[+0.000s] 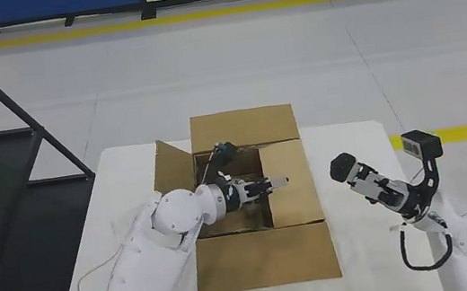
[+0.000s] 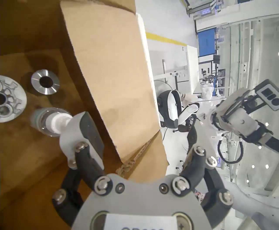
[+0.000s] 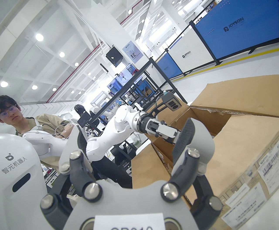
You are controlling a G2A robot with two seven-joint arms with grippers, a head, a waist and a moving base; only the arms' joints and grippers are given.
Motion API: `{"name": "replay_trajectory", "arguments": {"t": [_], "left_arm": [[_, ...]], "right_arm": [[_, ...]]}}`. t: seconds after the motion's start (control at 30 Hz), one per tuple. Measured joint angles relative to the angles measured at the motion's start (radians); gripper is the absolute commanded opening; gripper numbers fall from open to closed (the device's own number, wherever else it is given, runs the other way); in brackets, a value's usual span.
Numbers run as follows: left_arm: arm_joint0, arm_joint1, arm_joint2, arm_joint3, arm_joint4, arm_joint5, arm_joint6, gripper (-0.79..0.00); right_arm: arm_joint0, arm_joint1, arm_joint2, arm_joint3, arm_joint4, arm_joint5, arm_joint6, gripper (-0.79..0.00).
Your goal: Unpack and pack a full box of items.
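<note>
my L gripper [image 2: 135, 126] wide open across the box [image 2: 104, 54] flap, one finger [image 2: 85, 128] just beside small bottle [image 2: 49, 123], R gripper [image 3: 133, 128] wide too, empty

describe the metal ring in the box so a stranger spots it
Look into the open cardboard box. On its floor sits a silver ring. Unlike the cut-out disc and clear bottle beside it, it is smooth with one centre hole.
</note>
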Motion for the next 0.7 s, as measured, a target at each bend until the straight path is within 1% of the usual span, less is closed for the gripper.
{"name": "replay_trajectory", "arguments": {"t": [0.23, 0.43, 0.57, 0.7], "left_arm": [[-0.016, -0.022, 0.043, 0.075, -0.038, -0.029, 0.042, 0.0], [-0.015, -0.04, 0.063, 0.109, -0.081, -0.06, 0.098, 0.0], [-0.016, -0.043, 0.054, 0.105, -0.101, -0.071, 0.102, 0.0], [-0.002, -0.037, 0.03, 0.071, -0.1, -0.085, 0.089, 0.0]], "right_arm": [[0.009, 0.015, -0.015, 0.013, 0.006, -0.004, -0.013, 0.0], [0.014, 0.027, -0.028, 0.021, 0.011, -0.006, -0.027, 0.0], [0.015, 0.034, -0.035, 0.022, 0.008, -0.006, -0.036, 0.0], [0.019, 0.041, -0.05, 0.027, 0.012, -0.008, -0.049, 0.0]]}}
